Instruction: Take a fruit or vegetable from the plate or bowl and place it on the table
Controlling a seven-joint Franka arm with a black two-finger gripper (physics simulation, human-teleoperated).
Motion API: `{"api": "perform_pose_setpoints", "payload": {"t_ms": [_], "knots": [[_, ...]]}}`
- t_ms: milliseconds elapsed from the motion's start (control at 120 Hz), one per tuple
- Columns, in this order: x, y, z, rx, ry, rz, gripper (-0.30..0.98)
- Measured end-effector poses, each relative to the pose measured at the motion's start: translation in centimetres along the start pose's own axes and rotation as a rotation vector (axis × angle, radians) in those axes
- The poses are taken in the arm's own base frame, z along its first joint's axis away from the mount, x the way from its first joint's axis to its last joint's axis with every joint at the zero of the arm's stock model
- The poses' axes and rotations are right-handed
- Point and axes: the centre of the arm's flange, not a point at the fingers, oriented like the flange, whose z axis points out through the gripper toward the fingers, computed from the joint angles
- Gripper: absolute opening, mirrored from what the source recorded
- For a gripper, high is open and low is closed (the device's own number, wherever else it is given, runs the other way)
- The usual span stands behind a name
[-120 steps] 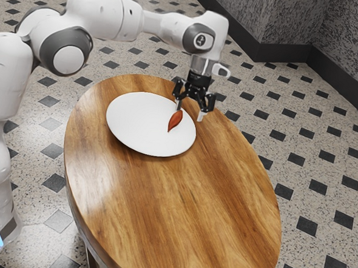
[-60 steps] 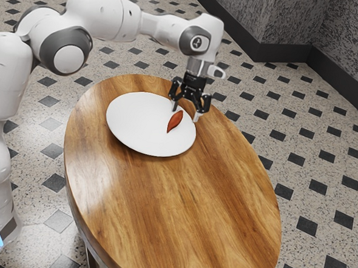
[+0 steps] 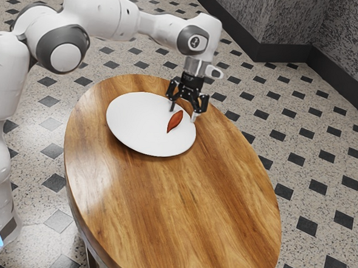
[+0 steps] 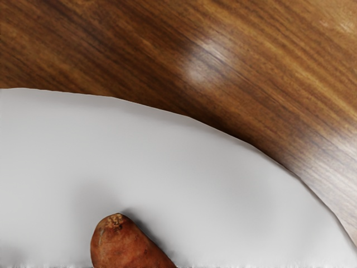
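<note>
In the exterior view my gripper (image 3: 183, 112) is open, its two fingers spread just above the plate's edge and beside the upper end of an orange-brown sweet potato (image 3: 175, 121). The sweet potato lies on the white plate (image 3: 135, 121), toward the rim at the exterior view's right. In the wrist view one blunt end of the sweet potato (image 4: 125, 245) rests on the white plate (image 4: 167, 167); the rest of it is cut off.
The oval wooden table (image 3: 184, 212) extends from the plate toward the exterior view's bottom. Tiled floor (image 3: 326, 149) surrounds it, and a grey wall (image 3: 293, 17) stands beyond at the upper right.
My gripper has shifted toward the exterior view's left and somewhat lower, nearer the plate. The sweet potato shows no clear move, and the fingers stay apart.
</note>
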Motion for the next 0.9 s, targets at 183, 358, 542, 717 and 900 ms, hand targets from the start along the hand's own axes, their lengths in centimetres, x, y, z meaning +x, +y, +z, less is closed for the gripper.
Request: {"api": "perform_pose_setpoints", "payload": {"t_ms": [183, 358, 542, 717, 900], "knots": [[-0.09, -0.11, 0.60, 0.005, -0.013, -0.002, 0.70], [-0.03, -0.12, 0.93, 0.005, -0.021, -0.010, 0.85], [-0.23, 0.15, 0.82, 0.004, -0.021, -0.007, 0.71], [-0.41, 0.11, 0.78, 0.011, -0.029, -0.005, 0.47], [-0.47, -0.08, 0.76, 0.014, -0.035, -0.009, 0.20]]}}
